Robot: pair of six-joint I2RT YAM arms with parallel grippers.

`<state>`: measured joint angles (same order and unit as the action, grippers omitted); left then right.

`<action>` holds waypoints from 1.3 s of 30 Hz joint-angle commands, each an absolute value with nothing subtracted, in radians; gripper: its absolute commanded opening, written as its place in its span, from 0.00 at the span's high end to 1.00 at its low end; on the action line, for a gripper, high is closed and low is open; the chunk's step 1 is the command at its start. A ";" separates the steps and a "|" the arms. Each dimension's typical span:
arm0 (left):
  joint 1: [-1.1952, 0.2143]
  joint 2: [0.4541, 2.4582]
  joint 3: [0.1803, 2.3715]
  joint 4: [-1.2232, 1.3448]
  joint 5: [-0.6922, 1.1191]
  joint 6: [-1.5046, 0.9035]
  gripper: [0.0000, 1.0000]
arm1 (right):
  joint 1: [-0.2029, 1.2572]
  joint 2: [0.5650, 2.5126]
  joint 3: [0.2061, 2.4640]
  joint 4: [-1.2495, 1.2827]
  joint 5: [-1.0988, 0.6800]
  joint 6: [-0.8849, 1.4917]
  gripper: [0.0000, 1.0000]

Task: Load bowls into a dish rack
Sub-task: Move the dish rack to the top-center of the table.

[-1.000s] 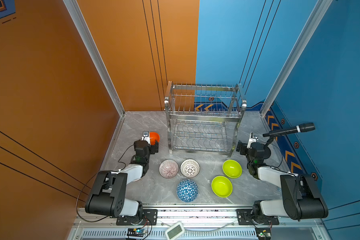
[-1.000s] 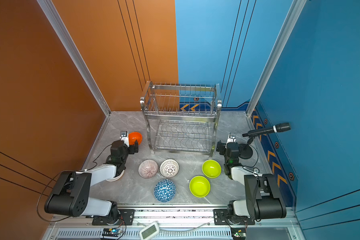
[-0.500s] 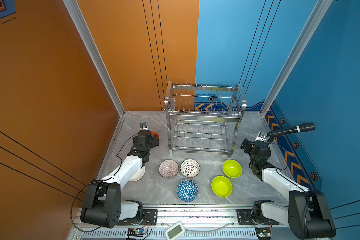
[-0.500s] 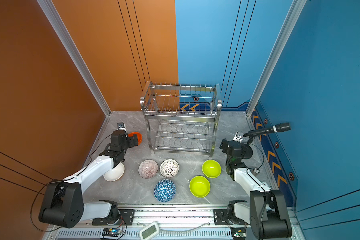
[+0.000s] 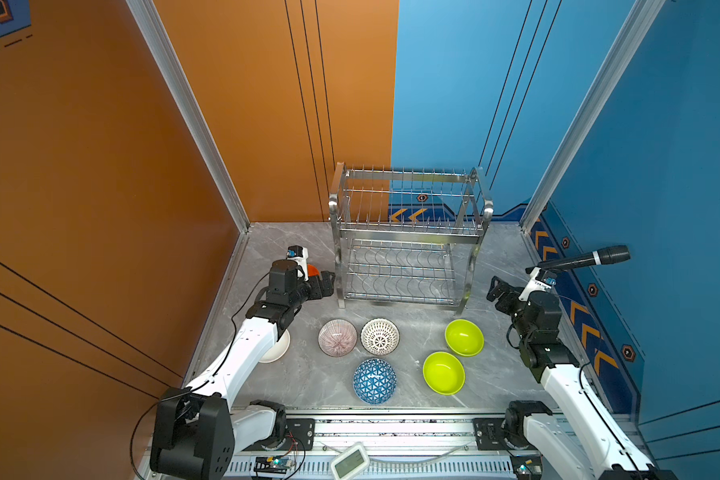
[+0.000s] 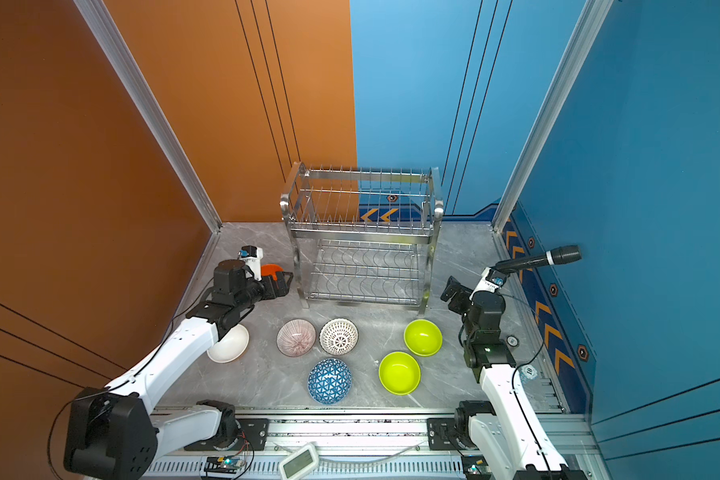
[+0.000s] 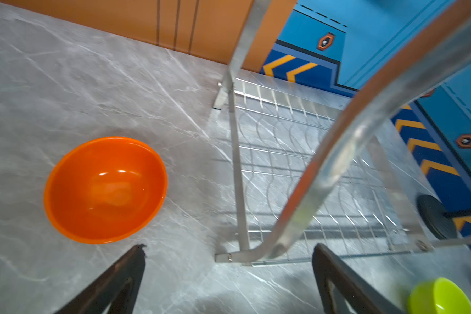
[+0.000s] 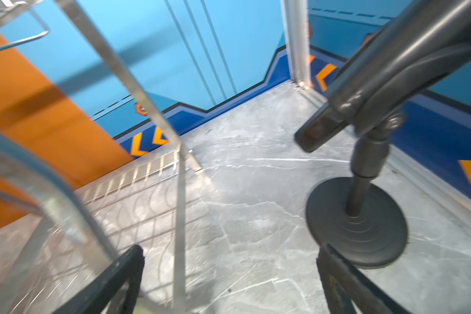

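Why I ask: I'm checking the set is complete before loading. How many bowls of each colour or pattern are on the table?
Lime-green bowls: 2
Orange bowl: 1
White bowl: 1
Patterned bowls: 3
Total: 7

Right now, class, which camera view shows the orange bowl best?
The left wrist view: the whole orange bowl sits unobstructed, open side up. Both top views show only a sliver behind the left arm. The right wrist view misses it.
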<state>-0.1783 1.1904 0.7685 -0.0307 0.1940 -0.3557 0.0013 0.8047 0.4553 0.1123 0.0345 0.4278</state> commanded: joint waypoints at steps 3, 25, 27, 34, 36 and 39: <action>-0.184 1.161 0.751 -0.055 0.382 -0.388 0.04 | 0.002 0.764 0.395 0.125 -0.194 0.446 0.05; -0.169 1.155 0.792 -0.135 0.355 -0.364 0.06 | 0.163 1.181 0.615 0.228 -0.144 0.280 0.42; -0.166 1.152 0.795 -0.145 0.343 -0.358 0.06 | 0.165 1.210 0.635 0.243 -0.148 0.279 0.48; -0.163 1.166 0.814 -0.229 0.331 -0.327 0.06 | 0.173 1.306 0.695 0.288 -0.150 0.281 0.65; -0.163 1.163 0.813 -0.243 0.323 -0.318 0.06 | 0.176 1.332 0.713 0.297 -0.150 0.282 0.72; -0.163 1.158 0.814 -0.257 0.309 -0.308 0.05 | 0.182 1.369 0.742 0.309 -0.151 0.283 0.78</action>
<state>-0.1703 1.1759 0.7841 -0.2050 0.3363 -0.3389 0.1719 1.3396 0.6918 0.2783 -0.1520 0.2504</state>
